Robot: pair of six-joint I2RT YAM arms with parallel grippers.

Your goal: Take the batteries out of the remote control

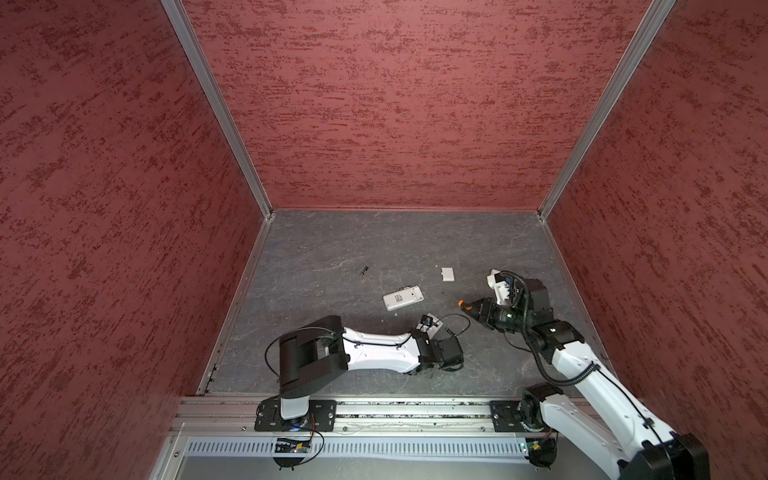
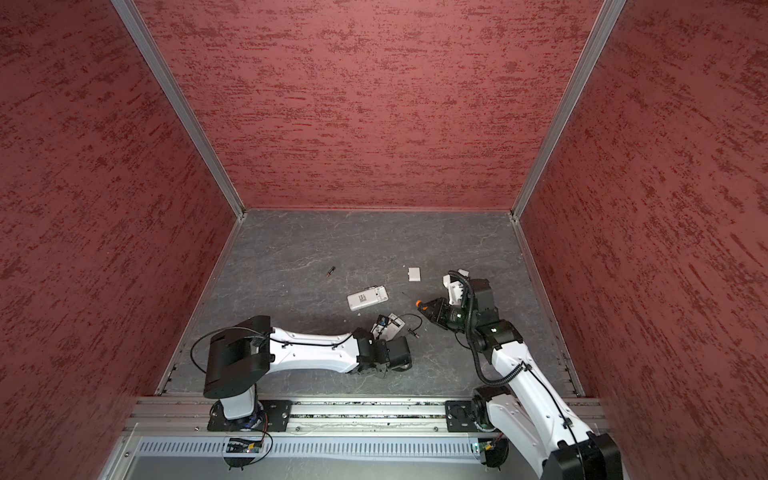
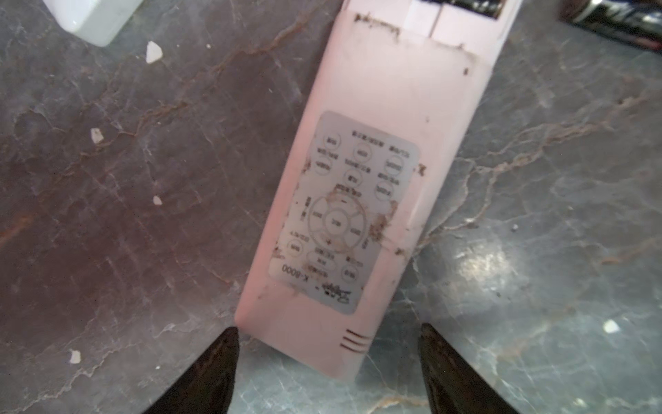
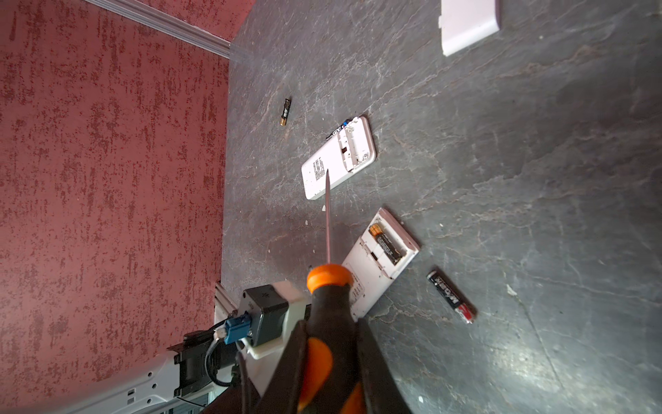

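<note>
Here, left claw (image 3: 327, 346) wide around remote (image 3: 372, 93), right claw (image 4: 331, 344) gripping screwdriver (image 4: 327, 286), one battery (image 4: 388, 246) in compartment (image 4: 402, 237).

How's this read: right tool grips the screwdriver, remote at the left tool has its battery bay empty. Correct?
Not empty: the right wrist view shows one battery seated in the open bay of that remote. The right tool does grip the screwdriver.

Your right pincer (image 2: 430, 309) clamps the screwdriver (image 2: 419, 304) by the handle. The thin shaft points toward the white remote (image 2: 368, 298), which lies flat on the worktop (image 2: 291, 249) beyond the tip. A lone battery (image 2: 330, 272) lies past the remote, well apart from the pincer. A white cover (image 2: 414, 274) lies near the pincer.
</note>
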